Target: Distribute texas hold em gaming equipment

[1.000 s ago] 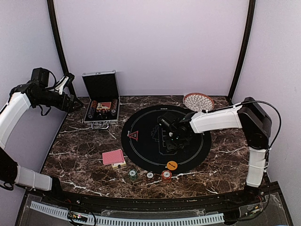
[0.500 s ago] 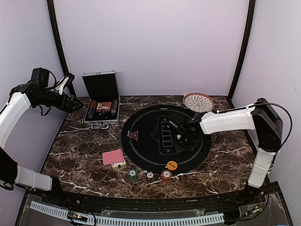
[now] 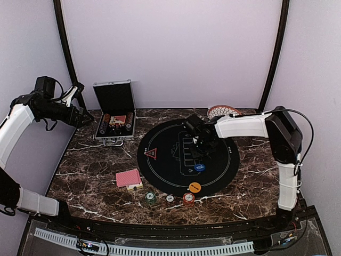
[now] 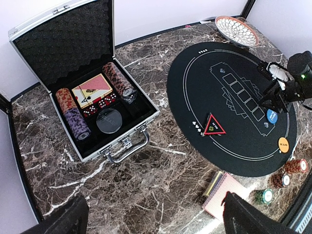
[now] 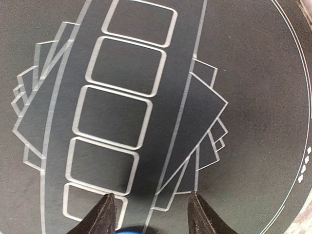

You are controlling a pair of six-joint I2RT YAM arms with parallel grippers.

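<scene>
On the round black mat (image 3: 162, 169) lie a blue chip (image 3: 199, 167), an orange chip (image 3: 195, 187) and the red-edged triangle marker (image 3: 151, 154). Green (image 3: 151, 198), white (image 3: 169, 198) and red (image 3: 188, 199) chips sit on the marble just in front of the mat. A red-backed deck (image 3: 128, 178) lies to their left. My right gripper (image 3: 200, 143) hovers over the mat just beyond the blue chip, open and holding nothing. In the right wrist view the blue chip (image 5: 127, 230) peeks out at the bottom edge between the fingertips (image 5: 104, 213). My left gripper (image 3: 81, 115) hangs open high over the table's left edge.
An open silver case (image 3: 114, 112) with chip rolls and cards stands at the back left. A woven patterned dish (image 3: 224, 110) at the back right is partly hidden by my right arm. The marble table (image 3: 90, 170) is bare between the case and the deck.
My right gripper opened, left the blue chip on the mat and drew back toward the far side. The left arm has not moved.
</scene>
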